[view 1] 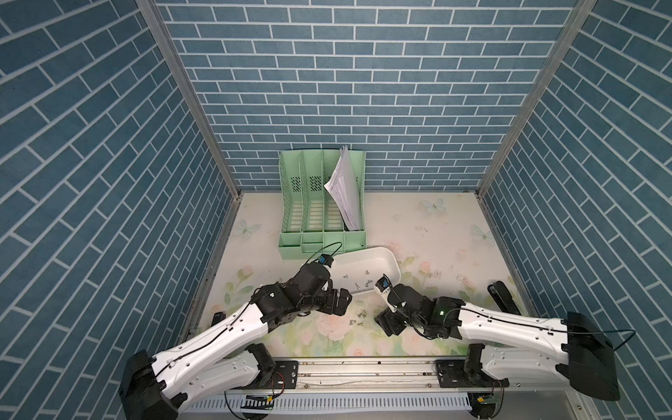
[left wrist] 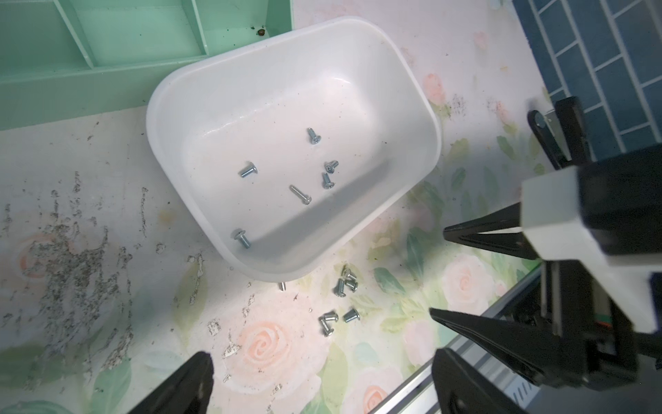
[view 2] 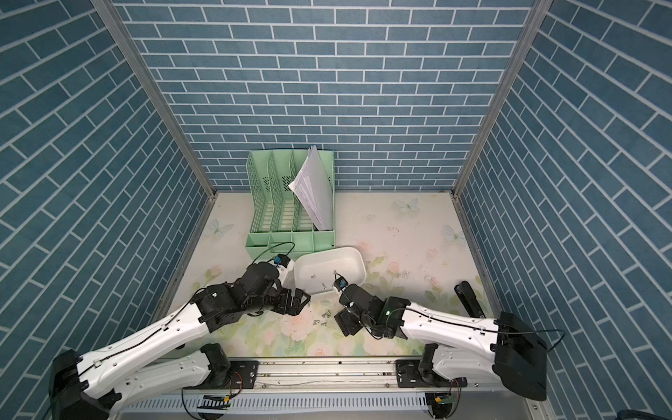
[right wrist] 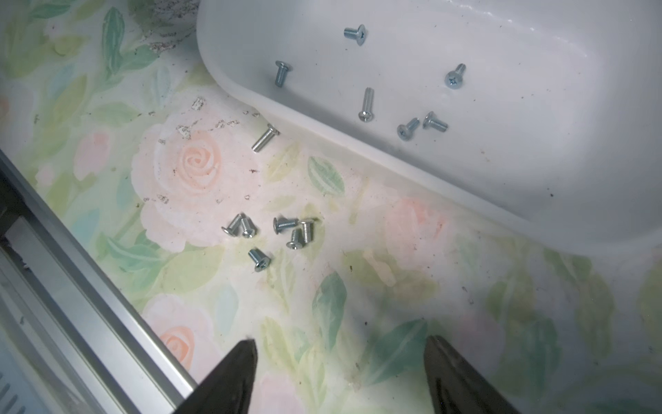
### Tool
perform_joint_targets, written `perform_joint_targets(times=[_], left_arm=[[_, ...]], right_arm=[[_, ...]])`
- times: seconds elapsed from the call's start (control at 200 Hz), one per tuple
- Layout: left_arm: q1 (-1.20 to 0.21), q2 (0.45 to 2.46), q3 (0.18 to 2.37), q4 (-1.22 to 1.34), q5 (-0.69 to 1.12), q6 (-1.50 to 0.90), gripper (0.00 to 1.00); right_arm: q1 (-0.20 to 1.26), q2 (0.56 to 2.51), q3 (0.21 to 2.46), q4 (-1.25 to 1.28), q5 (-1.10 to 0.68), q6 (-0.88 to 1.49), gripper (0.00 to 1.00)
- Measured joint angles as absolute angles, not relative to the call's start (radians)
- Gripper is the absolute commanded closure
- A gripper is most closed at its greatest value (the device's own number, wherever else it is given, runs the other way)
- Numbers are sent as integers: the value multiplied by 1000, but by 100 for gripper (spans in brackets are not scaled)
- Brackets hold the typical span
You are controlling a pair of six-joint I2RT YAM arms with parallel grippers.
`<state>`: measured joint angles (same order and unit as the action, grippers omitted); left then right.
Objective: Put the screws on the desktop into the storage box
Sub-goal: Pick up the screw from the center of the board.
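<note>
The white storage box (view 1: 378,262) (view 2: 327,260) lies on the flowered desktop (view 1: 436,232), just in front of the green organiser. Several screws (left wrist: 301,193) (right wrist: 367,104) lie inside it. More screws (view 1: 358,320) (view 2: 322,320) (left wrist: 345,283) (right wrist: 286,229) lie loose on the desktop near the box's front wall, between the two grippers. A single long screw (right wrist: 265,138) rests against the box's rim. My left gripper (view 1: 343,300) (left wrist: 322,358) hovers left of the loose cluster, open and empty. My right gripper (view 1: 385,323) (right wrist: 340,340) is low on their right, open and empty.
A mint-green file organiser (view 1: 322,203) holding papers stands behind the box, against the back wall. A black stapler-like object (view 1: 503,296) lies at the right edge. An aluminium rail (view 1: 363,367) borders the front. Dark scratch marks (left wrist: 71,258) cover the desktop left of the box.
</note>
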<state>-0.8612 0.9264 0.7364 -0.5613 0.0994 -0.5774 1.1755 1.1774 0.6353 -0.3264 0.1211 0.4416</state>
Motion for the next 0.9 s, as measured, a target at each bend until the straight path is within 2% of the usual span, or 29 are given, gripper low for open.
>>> perform_joint_targets(times=[0.335,0.58,0.9], left_arm=[[-860,812,661,-592,147,-599,0],[-860,797,659,-593,167,-599,0],[-860,798,659,-593,185,-597,0]], right_arm=[[1206,1317,682,-266,164,466,49],[1213,1411,740,-245,168,466,56],[1238,1514,780,-226,169,464,61]])
